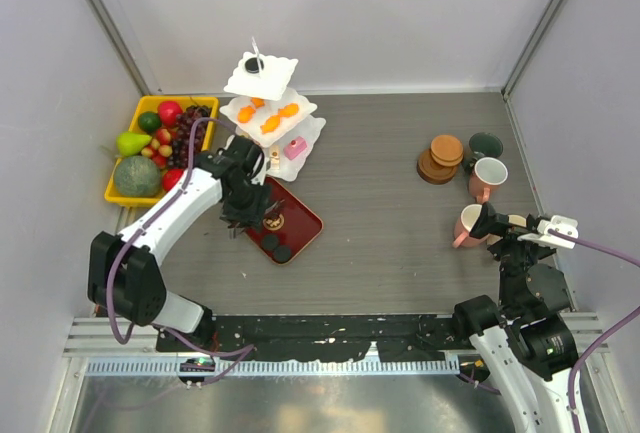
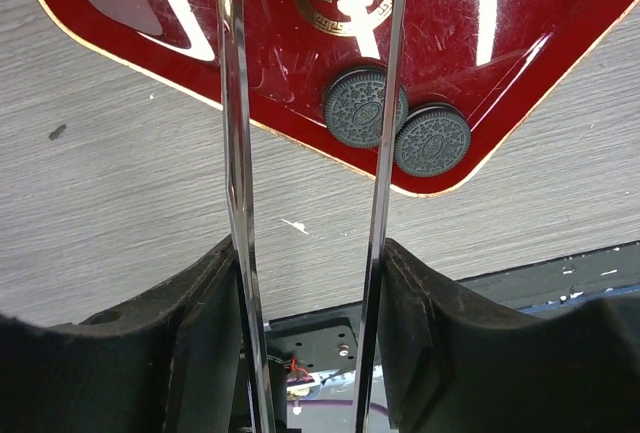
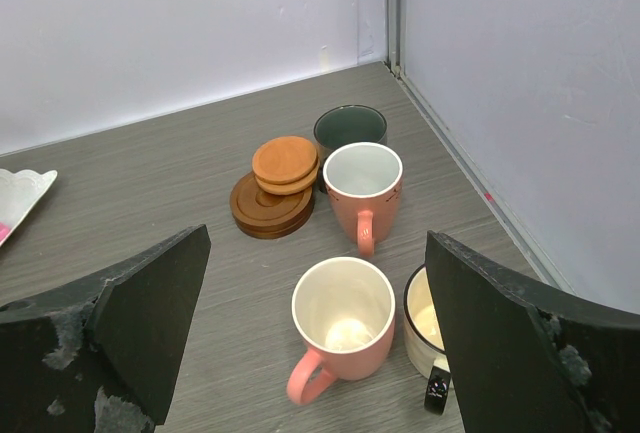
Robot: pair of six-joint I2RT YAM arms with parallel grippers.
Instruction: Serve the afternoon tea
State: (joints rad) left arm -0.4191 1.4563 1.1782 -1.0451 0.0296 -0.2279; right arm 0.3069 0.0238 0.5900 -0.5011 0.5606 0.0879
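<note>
The white three-tier stand stands at the back left, with a black round pastry on top, orange pastries in the middle and a pink pastry at the bottom. My left gripper is half open on metal tongs over a red tray; their tips reach past two black round pastries. My right gripper is open above a pink mug. A beige mug, a second pink mug, a green mug and brown coasters stand beyond.
A yellow tray of fruit sits at the far left beside the stand. Grey walls close the back and both sides. The red tray's corner points toward the table's near edge, where the black arm mounting rail runs.
</note>
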